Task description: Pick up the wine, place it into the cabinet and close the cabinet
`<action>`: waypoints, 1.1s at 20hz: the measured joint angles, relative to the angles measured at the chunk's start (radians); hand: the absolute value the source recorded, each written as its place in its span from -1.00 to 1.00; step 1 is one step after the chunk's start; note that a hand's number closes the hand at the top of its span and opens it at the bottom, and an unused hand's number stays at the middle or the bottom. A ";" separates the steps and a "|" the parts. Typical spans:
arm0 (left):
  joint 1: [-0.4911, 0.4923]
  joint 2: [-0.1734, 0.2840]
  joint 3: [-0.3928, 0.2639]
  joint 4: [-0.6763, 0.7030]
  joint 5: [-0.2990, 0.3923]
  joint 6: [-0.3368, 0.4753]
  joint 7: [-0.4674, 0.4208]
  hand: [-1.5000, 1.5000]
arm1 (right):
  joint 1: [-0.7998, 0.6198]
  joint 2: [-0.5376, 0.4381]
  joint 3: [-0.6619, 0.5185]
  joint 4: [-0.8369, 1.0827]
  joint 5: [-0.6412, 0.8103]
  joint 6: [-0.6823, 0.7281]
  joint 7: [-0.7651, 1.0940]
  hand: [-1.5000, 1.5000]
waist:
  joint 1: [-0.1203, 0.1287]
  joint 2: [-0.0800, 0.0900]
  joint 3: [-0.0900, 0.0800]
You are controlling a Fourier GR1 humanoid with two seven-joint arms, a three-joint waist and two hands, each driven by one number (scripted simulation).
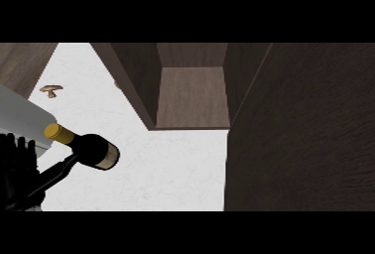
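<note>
1. Most of the left hand [18, 171] was cut off at the lower-left edge; no right hand was shown.
2. The wine bottle [93, 150] was seen tilted, above the white counter [168, 168], left of the open cabinet [192, 96].
3. Its gold-capped neck was pointed up-left and its base down-right.
4. The fingers were held straight and upright beside the bottle; whether it was gripped could not be told.

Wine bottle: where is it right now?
In the head view the wine bottle is tilted at lower left above the white counter, beside the left robot hand, left of the open cabinet.
</note>
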 measured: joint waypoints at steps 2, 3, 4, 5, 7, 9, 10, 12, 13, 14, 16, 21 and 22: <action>-0.018 -0.001 0.007 0.064 0.018 -0.025 -0.038 -1.00 | -0.003 -0.002 -0.004 -0.001 -0.004 0.004 0.002 -1.00 | -0.001 0.000 0.000; -0.019 0.002 0.013 0.086 0.037 -0.049 -0.051 -1.00 | 0.004 0.002 -0.003 0.000 -0.004 0.007 -0.005 -1.00 | -0.001 0.000 0.000; -0.021 0.002 0.019 0.115 0.053 -0.075 -0.073 -1.00 | 0.011 0.001 -0.014 0.002 -0.006 0.013 -0.013 -1.00 | -0.001 0.000 0.000; -0.028 0.001 0.022 0.149 0.066 -0.101 -0.098 -1.00 | 0.004 0.001 -0.019 0.004 -0.008 0.014 -0.013 -1.00 | 0.000 0.000 0.000; -0.019 -0.003 0.016 0.181 0.086 -0.140 -0.129 -1.00 | -0.001 0.005 -0.015 0.007 -0.009 0.016 -0.011 -1.00 | 0.002 0.000 0.000; -0.037 0.006 0.031 0.256 0.110 -0.188 -0.174 -1.00 | -0.005 -0.002 -0.023 0.006 -0.013 0.023 -0.006 -1.00 | 0.001 0.001 0.000; -0.039 0.003 0.032 0.282 0.120 -0.208 -0.191 -1.00 | -0.010 -0.002 -0.023 0.007 -0.014 0.022 -0.002 -1.00 | 0.001 0.001 0.000; -0.058 0.008 0.042 0.326 0.139 -0.232 -0.209 -1.00 | 0.001 0.013 -0.001 0.008 -0.013 0.022 -0.013 -1.00 | 0.001 0.001 0.000; -0.068 0.012 0.047 0.354 0.148 -0.246 -0.221 -1.00 | 0.008 0.010 -0.010 0.010 -0.014 0.032 -0.020 -1.00 | 0.002 0.001 0.000; -0.080 0.014 0.054 0.395 0.157 -0.263 -0.245 -1.00 | -0.003 0.020 0.007 0.011 -0.013 0.020 -0.012 -1.00 | 0.002 0.001 0.000; -0.108 0.018 0.064 0.472 0.166 -0.292 -0.289 -1.00 | -0.003 0.023 0.009 0.010 -0.013 0.018 -0.010 -1.00 | 0.001 0.001 0.000; -0.173 0.021 0.086 0.643 0.183 -0.345 -0.394 -1.00 | -0.003 0.008 -0.030 0.010 -0.020 0.036 -0.017 -1.00 | -0.002 0.002 0.000; -0.190 0.032 0.095 0.681 0.192 -0.364 -0.409 -1.00 | -0.006 0.007 -0.026 0.008 -0.021 0.033 -0.009 -1.00 | -0.003 0.002 0.000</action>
